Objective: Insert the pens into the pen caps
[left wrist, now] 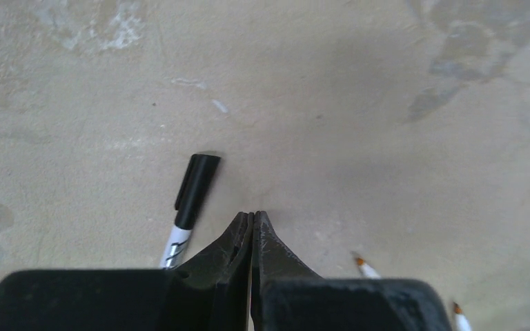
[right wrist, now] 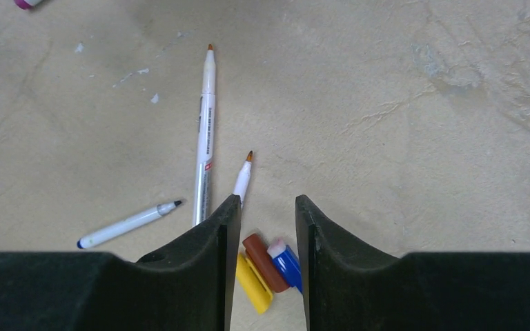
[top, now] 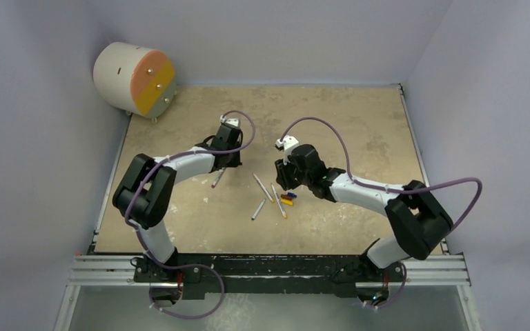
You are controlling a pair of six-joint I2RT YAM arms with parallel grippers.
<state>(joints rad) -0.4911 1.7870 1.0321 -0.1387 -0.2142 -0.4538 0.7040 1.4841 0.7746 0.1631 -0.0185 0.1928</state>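
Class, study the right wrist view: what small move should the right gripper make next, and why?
Probably lower the right gripper and close on the red-brown cap. The jaws stand open above it, and it lies roughly centred between them, flanked by the yellow cap and blue cap; uncapped pens lie nearby.

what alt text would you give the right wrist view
The right gripper, fingers apart, hangs over three loose caps lying side by side on the beige table: a yellow cap, a red-brown cap and a blue cap. Three uncapped white pens lie beyond them, toward the left.
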